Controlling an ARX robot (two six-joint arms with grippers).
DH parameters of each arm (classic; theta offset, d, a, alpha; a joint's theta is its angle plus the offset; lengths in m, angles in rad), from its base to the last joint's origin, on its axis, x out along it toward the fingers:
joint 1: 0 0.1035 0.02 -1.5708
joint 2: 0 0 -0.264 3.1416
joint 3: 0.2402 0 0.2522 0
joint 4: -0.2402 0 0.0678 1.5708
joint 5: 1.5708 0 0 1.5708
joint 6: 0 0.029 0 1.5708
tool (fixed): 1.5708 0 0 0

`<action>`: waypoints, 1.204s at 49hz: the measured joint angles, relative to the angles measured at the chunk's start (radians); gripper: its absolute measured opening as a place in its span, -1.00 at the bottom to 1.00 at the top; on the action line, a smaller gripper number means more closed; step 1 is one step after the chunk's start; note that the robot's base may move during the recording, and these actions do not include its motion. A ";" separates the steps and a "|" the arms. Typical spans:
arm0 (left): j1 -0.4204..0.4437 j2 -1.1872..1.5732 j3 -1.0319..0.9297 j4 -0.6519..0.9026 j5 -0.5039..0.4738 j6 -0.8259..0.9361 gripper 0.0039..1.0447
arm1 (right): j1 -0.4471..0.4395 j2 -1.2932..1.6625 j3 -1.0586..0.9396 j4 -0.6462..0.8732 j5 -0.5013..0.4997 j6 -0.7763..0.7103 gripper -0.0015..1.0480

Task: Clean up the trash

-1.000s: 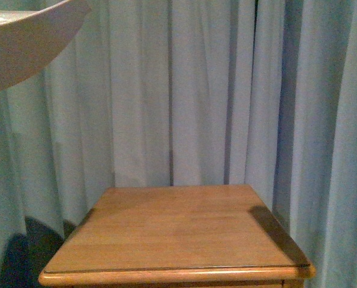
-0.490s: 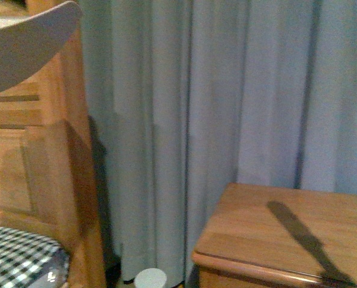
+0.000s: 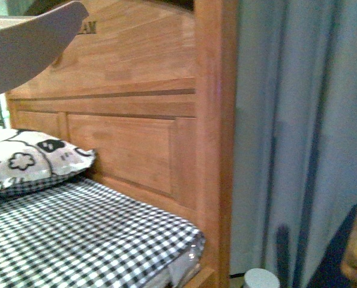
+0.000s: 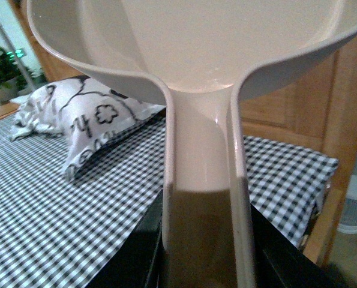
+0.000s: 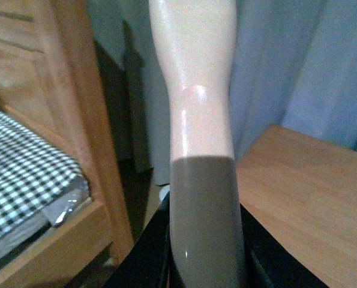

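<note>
1. Trash search: no crumpled white wad in any view. Nothing on the checked bedsheet (image 3: 76,234) in front of the headboard (image 3: 130,120), nothing beside the pillow (image 3: 28,159) lying against the headboard's lower panel. Whereabouts unknown, perhaps on floor out of frame.
2. Left gripper (image 4: 205,267): clamped on the handle of the beige-pink dustpan (image 4: 226,42), dark jaws flanking the handle on both sides. Pan held high, level with the headboard's top in the front view. No wad on the visible part of the pan.
3. Right gripper (image 5: 205,258): closed round a smooth beige handle (image 5: 196,90), working end out of frame. Nightstand (image 5: 310,192) and curtain (image 5: 298,60) to the right of the headboard post.
4. Small white cylinder (image 3: 261,279) on the floor just right of the headboard post. Too regular in shape to be the trash.
5. Handling, as judged: wad probably featherweight, soft, crushable, neither fragile nor slippery, and apt to roll or skitter under a quick sweep. With both grippers occupied, no pinch available. Better nudged low at its base, pan lip flat on the surface behind it.
</note>
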 joint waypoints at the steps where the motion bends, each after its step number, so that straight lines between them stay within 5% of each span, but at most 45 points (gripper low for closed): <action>1: 0.000 0.000 0.000 0.000 -0.001 0.000 -0.48 | 0.000 0.000 0.000 0.000 0.000 0.000 -0.61; 59: 0.000 0.000 0.000 -0.002 0.002 -0.004 -0.48 | 0.005 0.002 0.000 -0.002 0.000 0.002 -0.61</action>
